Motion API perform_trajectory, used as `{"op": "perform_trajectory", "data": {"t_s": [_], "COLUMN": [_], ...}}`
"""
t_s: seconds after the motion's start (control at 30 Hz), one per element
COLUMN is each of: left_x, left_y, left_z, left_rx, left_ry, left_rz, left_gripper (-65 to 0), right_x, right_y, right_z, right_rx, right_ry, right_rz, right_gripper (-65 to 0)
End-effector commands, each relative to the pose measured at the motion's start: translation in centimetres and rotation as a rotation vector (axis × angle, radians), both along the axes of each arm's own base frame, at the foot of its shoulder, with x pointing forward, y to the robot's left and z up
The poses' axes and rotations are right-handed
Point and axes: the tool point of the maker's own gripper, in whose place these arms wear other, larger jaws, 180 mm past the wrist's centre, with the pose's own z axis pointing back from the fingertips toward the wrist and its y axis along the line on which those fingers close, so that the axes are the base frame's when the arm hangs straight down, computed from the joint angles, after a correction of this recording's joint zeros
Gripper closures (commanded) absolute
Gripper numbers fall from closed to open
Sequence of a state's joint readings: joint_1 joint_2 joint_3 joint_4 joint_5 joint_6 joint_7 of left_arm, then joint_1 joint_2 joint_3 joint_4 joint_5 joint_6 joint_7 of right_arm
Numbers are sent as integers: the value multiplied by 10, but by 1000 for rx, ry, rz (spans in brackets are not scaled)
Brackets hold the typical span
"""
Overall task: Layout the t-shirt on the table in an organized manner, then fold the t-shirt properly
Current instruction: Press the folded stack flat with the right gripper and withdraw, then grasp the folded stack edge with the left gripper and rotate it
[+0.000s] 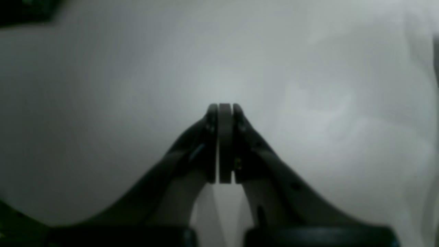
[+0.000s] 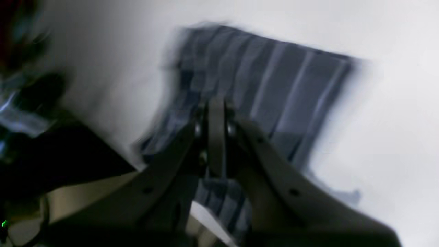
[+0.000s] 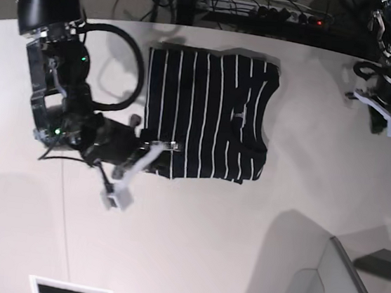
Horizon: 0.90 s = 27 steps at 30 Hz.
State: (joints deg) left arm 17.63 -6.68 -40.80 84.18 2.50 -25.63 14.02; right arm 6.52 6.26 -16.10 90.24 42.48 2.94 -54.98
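The t-shirt [image 3: 206,112], dark with thin white stripes, lies flat on the white table [image 3: 240,250] as a roughly square folded shape, neckband toward the right. My right gripper [image 3: 169,146] is shut at the shirt's lower-left corner. In the blurred right wrist view its closed fingertips [image 2: 216,103] hang over the striped t-shirt [image 2: 274,85]; I cannot tell whether any cloth is pinched. My left gripper [image 1: 225,106] is shut with nothing in it, over bare table [image 1: 103,103]. In the base view the left gripper [image 3: 382,118] sits at the far right, well apart from the shirt.
Cables and a power strip [image 3: 267,10] lie behind the table's curved back edge. A thin seam line [image 3: 65,209] runs down the left of the tabletop. A pale angled panel [image 3: 348,291] stands at the lower right corner.
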Motion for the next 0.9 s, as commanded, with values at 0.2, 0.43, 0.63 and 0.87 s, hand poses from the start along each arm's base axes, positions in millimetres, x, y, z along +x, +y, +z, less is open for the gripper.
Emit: {"op": "perform_trajectory", "data": {"t_s": [0.2, 0.43, 0.63, 0.87], "left_x": [-8, -13, -24, -26], "left_y": [-8, -7, -5, -9], "left_z": [-5, -6, -10, -12], "left_rx": [-29, -24, -22, -27], "left_ry": [11, 22, 47, 54], "left_rz": [-53, -56, -56, -63], "left_gripper": [0, 0, 0, 0], "right_x": [20, 39, 51, 50], "right_y": [28, 29, 8, 2], "right_z": [13, -14, -51, -68], "right_rx": [114, 128, 106, 100], "right_ry": [-120, -75, -10, 7], "right_rz": [90, 48, -48, -90], "right_gripper": [-8, -8, -8, -8]}}
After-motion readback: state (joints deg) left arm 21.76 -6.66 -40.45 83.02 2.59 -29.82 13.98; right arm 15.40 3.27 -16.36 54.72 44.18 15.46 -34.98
